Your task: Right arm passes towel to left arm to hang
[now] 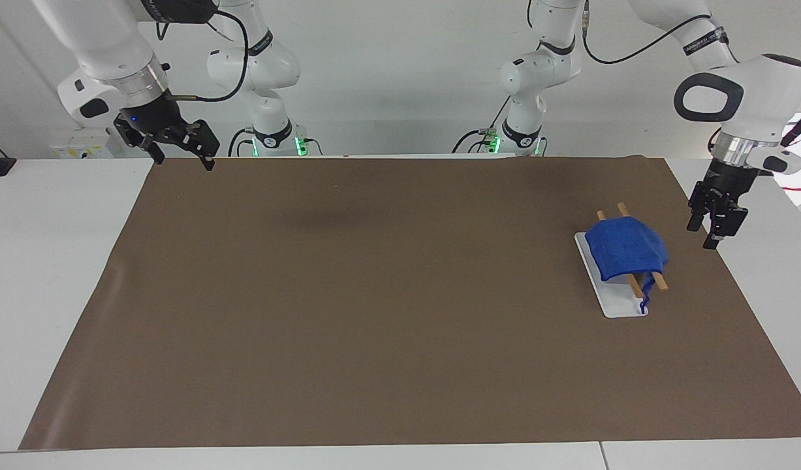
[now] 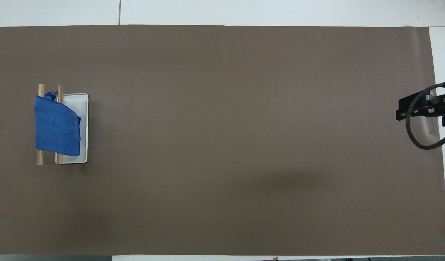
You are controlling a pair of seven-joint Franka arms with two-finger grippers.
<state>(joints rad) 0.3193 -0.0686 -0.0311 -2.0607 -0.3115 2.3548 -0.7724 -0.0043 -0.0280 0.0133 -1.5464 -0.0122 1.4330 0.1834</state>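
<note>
The blue towel (image 1: 625, 251) hangs draped over the two wooden rods (image 1: 661, 282) of a small rack with a white base (image 1: 619, 303), toward the left arm's end of the table. Its cord (image 1: 645, 297) dangles off one corner. In the overhead view the towel (image 2: 57, 127) covers most of both rods (image 2: 40, 159). My left gripper (image 1: 708, 230) is open and empty, in the air beside the rack, apart from the towel. My right gripper (image 1: 182, 155) is open and empty, raised over the mat's edge at the right arm's end; it also shows in the overhead view (image 2: 402, 110).
A brown mat (image 1: 374, 294) covers most of the white table (image 1: 47, 261). The rack's white base (image 2: 82, 108) stands on the mat. A black cable (image 2: 416, 139) loops off the right wrist.
</note>
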